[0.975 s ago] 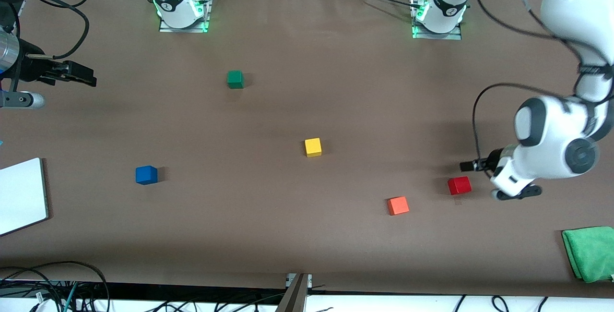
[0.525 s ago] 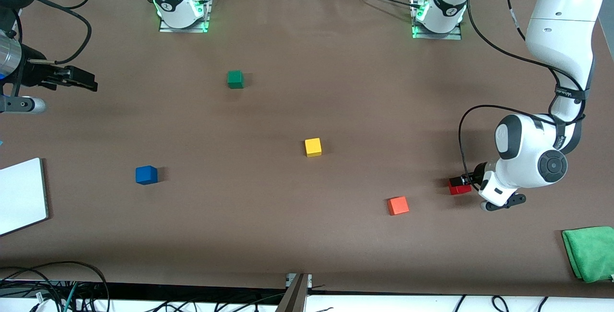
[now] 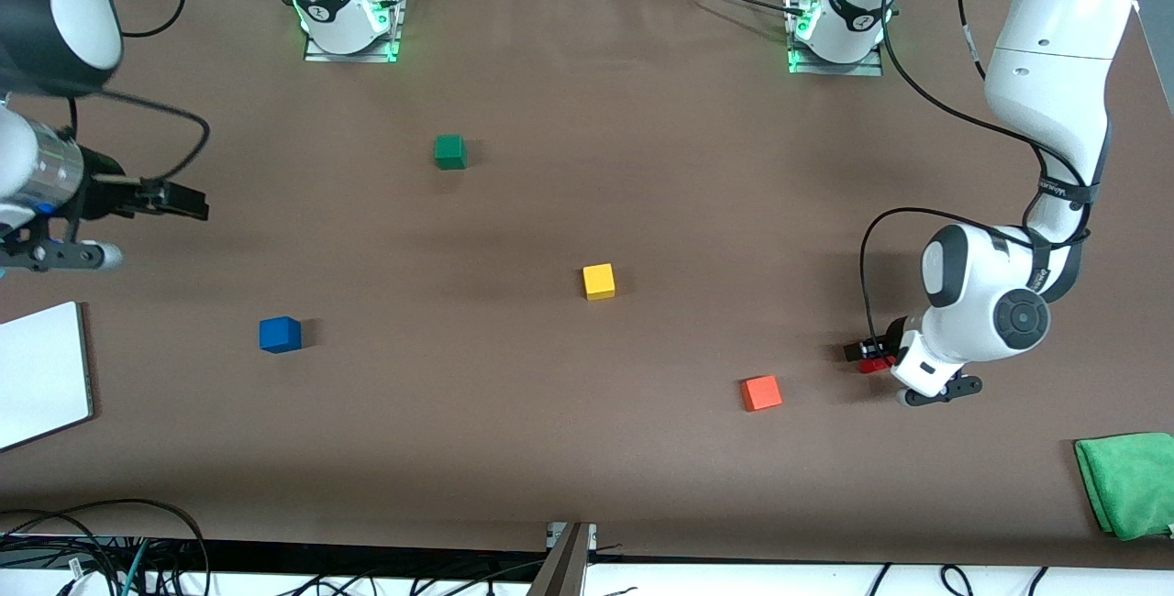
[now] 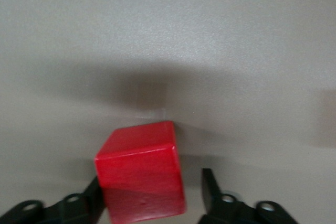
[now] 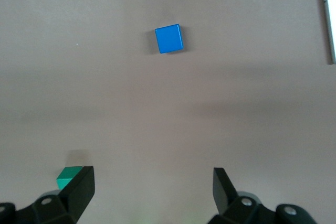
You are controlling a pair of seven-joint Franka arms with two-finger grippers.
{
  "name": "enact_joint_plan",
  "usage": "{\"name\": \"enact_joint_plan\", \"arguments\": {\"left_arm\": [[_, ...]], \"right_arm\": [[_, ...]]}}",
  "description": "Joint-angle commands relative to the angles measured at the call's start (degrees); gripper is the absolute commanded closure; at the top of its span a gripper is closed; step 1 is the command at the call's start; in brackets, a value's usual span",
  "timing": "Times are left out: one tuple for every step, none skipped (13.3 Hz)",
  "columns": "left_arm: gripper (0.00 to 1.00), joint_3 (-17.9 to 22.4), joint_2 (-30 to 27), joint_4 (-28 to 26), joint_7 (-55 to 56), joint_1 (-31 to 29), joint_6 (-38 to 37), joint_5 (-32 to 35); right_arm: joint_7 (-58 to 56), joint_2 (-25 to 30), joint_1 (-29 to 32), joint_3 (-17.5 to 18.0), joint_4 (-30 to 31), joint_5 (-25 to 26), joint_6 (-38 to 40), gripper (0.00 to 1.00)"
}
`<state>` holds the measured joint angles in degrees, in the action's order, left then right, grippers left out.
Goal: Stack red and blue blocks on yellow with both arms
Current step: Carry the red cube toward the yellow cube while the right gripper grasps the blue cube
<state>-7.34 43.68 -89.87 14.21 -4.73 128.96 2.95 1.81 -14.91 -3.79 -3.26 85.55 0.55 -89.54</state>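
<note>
Left claw (image 3: 865, 354): low at the table, straddling the red block (image 3: 878, 363); jaws partly closed.
Left claw contact: in the left wrist view one finger (image 4: 92, 195) presses a side of the red block (image 4: 140, 174). The other seems to stand just clear of it, so no firm grasp.
Red block place: on the table toward the left arm's end, between 3 and 4 o'clock from the yellow block (image 3: 598, 281), with 12 toward the robots' bases.
Red block lie: flat on the table, slightly skewed to the jaws; a cube, no long axis.
Right claw (image 3: 193, 204): released, jaws wide, holding nothing, up over the table at the right arm's end.
Blue block (image 3: 280, 335): near 9 o'clock from the yellow block, resting square and untouched; it shows in the right wrist view (image 5: 168, 39).
Others: orange cube (image 3: 761, 392) at 4 o'clock, green cube (image 3: 449, 151) near 10.
</note>
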Motion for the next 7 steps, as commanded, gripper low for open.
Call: {"name": "enact_joint_plan", "arguments": {"left_arm": [[1.00, 0.8, 0.6, 1.8, 0.1, 0.4, -0.6, 3.4], [1.00, 0.8, 0.3, 1.8, 0.2, 0.6, -0.9, 3.6], [1.00, 0.7, -0.1, 1.8, 0.2, 0.6, -1.6, 3.6], [1.00, 0.1, -1.0, 2.0, 0.4, 0.9, -3.4, 3.6], [1.00, -0.2, -2.6, 2.2, 0.4, 1.4, -5.7, 3.5], [1.00, -1.0, -4.5, 2.2, 0.3, 2.0, -7.1, 2.8], [1.00, -3.0, -6.0, 2.3, 0.3, 2.1, -8.3, 2.8]], "right_arm": [[-0.2, -3.4, 0.6, 0.4, -0.2, -0.1, -3.3, 0.00], [-0.8, -5.0, 0.4, 0.4, -0.3, 0.1, -4.6, 0.00], [-0.8, -6.7, 0.1, 0.4, -0.3, 0.6, -5.6, 0.00], [-0.8, -8.4, 0.0, 0.5, -0.3, 0.9, -8.4, 0.00], [-0.2, -10.1, 0.0, 0.5, -0.3, 0.9, -10.9, 0.00], [-0.2, -11.8, 0.1, 0.5, -0.2, 0.9, -12.6, 0.00], [-0.2, -13.6, 0.1, 0.5, -0.2, 1.0, -15.0, 0.00]]}}
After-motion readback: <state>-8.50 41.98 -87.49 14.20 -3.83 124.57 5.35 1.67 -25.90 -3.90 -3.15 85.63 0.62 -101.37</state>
